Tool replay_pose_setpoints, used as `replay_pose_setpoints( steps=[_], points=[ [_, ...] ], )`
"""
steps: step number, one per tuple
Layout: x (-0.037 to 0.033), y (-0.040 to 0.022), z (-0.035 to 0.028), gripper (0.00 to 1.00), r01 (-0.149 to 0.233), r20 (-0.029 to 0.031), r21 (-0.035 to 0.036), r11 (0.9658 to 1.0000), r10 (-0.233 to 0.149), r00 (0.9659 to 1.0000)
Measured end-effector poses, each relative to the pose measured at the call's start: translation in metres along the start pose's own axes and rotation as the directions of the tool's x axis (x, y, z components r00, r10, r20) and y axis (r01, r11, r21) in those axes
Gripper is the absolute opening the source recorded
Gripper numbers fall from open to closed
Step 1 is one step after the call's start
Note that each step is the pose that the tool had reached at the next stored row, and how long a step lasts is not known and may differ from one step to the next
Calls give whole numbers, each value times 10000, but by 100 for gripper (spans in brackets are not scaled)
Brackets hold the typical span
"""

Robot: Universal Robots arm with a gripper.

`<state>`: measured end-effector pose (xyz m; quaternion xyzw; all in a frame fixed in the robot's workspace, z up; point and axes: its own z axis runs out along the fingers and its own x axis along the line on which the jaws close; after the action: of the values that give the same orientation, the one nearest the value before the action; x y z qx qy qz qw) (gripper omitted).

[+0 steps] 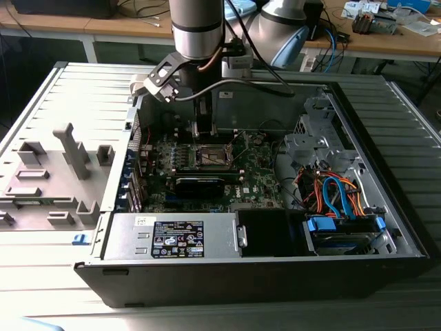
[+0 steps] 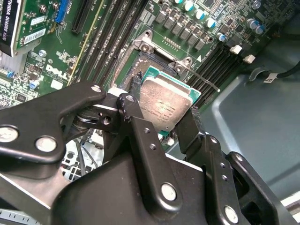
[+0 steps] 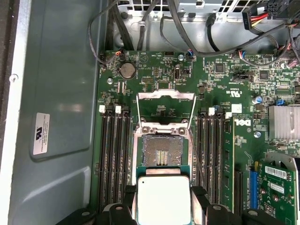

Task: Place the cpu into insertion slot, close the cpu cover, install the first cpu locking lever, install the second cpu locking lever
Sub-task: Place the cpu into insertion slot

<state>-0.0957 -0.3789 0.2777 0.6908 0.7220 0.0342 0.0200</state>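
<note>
My gripper (image 2: pixel 164 111) is shut on the cpu (image 2: pixel 166 102), a square chip with a pale silvery face and a green edge, held by two opposite sides between black fingers (image 3: pixel 130 202). The cpu (image 3: pixel 163 199) hangs tilted just above the near edge of the insertion slot (image 3: pixel 162 151), whose dark pin field lies uncovered. The cpu cover (image 3: pixel 165 93) stands flipped open on the far side of the socket. A thin wire lever (image 2: pixel 205 83) runs beside the socket. In the exterior view the gripper (image 1: pixel 205 134) reaches down into the case over the insertion slot (image 1: pixel 213 157).
Long black memory slots (image 3: pixel 114 154) flank the socket on both sides. A black card (image 1: pixel 200 185) and a finned heatsink (image 3: pixel 283 123) sit nearby on the green board. Cables (image 1: pixel 337 193) and a drive cage fill the case at the exterior view's right; a grey foam tray (image 1: pixel 52 172) lies outside.
</note>
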Motion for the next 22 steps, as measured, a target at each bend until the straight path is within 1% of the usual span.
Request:
replay_pose_setpoints(
  steps=[6,12,22],
  points=[
    [0,-3,36,55,2,4,2,10000,-2,10000],
    [0,-4,50,55,4,28,3,10000,-4,10000],
    [0,-5,66,55,5,48,3,10000,-5,10000]
  ],
)
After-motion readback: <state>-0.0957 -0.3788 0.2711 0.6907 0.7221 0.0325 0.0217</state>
